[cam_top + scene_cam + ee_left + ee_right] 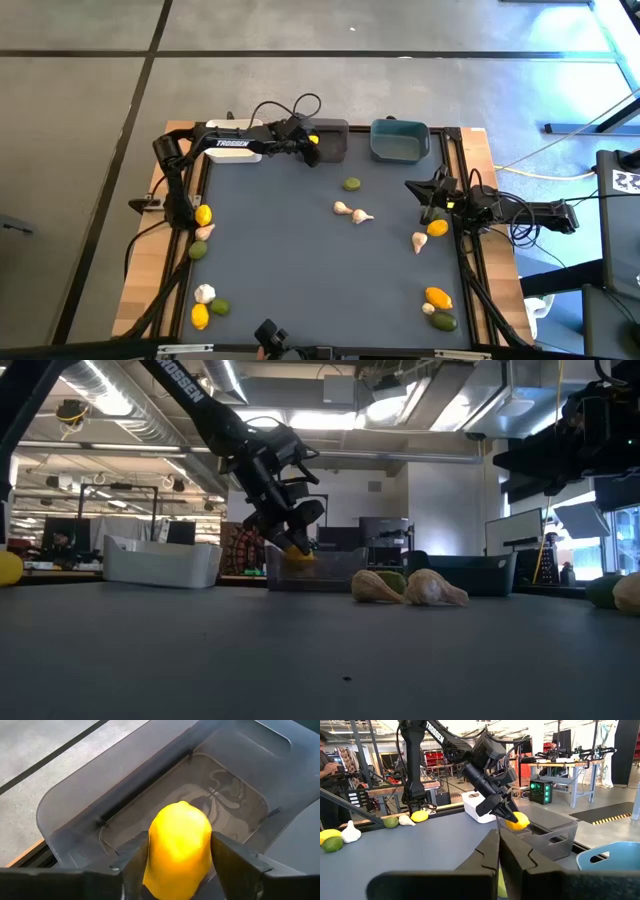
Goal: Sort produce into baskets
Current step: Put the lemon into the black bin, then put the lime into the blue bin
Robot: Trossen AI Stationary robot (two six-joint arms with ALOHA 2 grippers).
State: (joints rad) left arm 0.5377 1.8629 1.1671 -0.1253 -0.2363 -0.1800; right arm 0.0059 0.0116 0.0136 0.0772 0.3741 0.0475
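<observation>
My left gripper point(310, 142) is at the table's far edge, over the dark grey basket point(336, 140), shut on a yellow lemon point(180, 845). The white basket point(165, 565) stands to the left of the grey one, partly under the left arm. The teal basket point(400, 140) stands to its right. My right gripper point(422, 190) waits shut at the table's right side, touching nothing. Loose produce lies on the mat: a lime point(351, 184) and two garlic bulbs point(352, 212) near the middle. My left gripper pinches the lemon between its two fingers, one on each of its opposite sides point(150, 855). The fingers slant down toward the table's far edge. The lemon point(518, 821) hangs at the fingertips, clear of the table, just above the dark grey basket's open top point(210, 800).
A lemon and a garlic bulb point(419, 239) lie near the right gripper. Clusters of lemon, garlic and lime lie at the left edge point(203, 230), the near left corner point(207, 304) and the near right corner point(438, 308). Cables run along both table sides.
</observation>
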